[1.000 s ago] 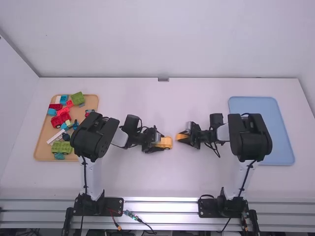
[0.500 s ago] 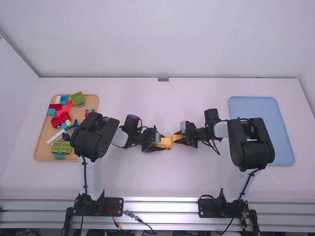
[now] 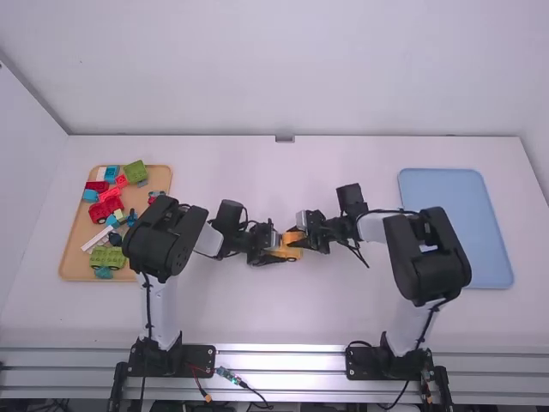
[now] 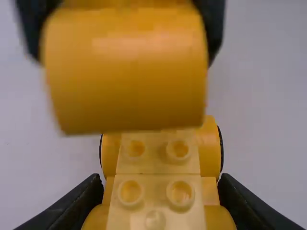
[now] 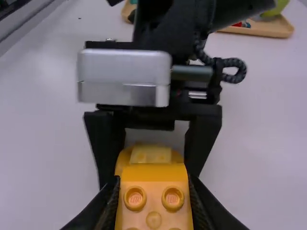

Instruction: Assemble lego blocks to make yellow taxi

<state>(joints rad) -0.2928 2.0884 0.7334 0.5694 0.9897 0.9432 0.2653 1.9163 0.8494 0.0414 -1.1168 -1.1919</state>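
My left gripper (image 3: 273, 251) is low at mid-table in the high view. In the left wrist view the same left gripper (image 4: 160, 206) is shut on the yellow car base (image 4: 158, 158), a studded piece with dark wheels. From the right, my right gripper (image 3: 302, 235) holds an orange-yellow block (image 3: 293, 238) over the base's right part. That curved block (image 4: 127, 72) looms above the base's front studs in the left wrist view. In the right wrist view my right gripper (image 5: 153, 201) is shut on the block (image 5: 154, 199), whose studs show; whether block and base touch I cannot tell.
A wooden tray (image 3: 73, 273) with red, green and blue blocks lies at the left, beside the left arm. A blue tray (image 3: 455, 184) lies at the right, partly behind the right arm.
My right gripper has moved left with its block, from beside the base to over its right part. The left arm has stayed still with the base.
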